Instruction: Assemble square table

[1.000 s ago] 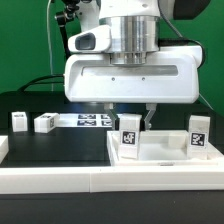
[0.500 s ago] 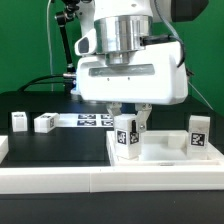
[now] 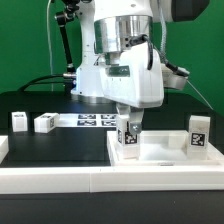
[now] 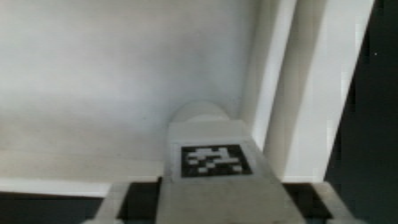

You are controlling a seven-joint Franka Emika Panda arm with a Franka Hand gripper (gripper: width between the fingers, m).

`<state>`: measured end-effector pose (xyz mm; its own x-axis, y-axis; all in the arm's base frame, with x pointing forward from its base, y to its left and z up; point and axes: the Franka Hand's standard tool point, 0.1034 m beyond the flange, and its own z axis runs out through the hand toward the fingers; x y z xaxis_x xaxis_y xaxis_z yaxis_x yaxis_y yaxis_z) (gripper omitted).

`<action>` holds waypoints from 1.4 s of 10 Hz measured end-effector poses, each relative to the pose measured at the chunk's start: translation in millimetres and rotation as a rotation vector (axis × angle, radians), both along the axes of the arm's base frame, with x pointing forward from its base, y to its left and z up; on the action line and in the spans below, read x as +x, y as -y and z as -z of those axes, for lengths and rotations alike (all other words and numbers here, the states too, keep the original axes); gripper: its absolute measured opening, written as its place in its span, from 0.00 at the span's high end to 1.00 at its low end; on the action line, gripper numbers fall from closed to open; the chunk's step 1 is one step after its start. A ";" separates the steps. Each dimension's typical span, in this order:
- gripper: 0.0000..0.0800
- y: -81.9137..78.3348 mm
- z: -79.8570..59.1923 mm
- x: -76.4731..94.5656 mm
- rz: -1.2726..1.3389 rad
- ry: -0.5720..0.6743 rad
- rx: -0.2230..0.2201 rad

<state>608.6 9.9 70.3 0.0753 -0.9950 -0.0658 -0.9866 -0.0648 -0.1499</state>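
Exterior view: the hand point(image 3: 128, 120) is clenched on a leg point(image 3: 129, 141) sitting at its 6 o'clock. The grip hasn't changed, but the wrist has swung round a fair bit in the last second. My guess is it's screwing that leg into the square table top point(image 3: 165, 153). A second leg point(image 3: 197, 135) stands at 3 o'clock, and a loose leg point(image 3: 18, 121) and another spare leg point(image 3: 44, 123) sit on the worktop point(image 3: 60, 142) at 9 o'clock.

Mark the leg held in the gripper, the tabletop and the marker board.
held leg point(image 3: 128, 140), exterior view, on its black-and-white tag face.
tabletop point(image 3: 162, 150), exterior view, on the bare white surface between the two upright legs.
marker board point(image 3: 90, 120), exterior view, on the middle of its row of printed tags.
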 end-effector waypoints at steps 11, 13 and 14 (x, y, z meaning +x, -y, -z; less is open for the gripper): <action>0.19 -4.9 -5.3 4.3 -0.329 -0.018 0.004; 0.19 -4.0 -5.1 3.3 -0.517 -0.014 -0.031; 0.19 -2.3 -5.0 3.2 -0.634 -0.010 -0.056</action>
<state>611.8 12.1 75.3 0.6505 -0.7592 -0.0191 -0.7554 -0.6442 -0.1202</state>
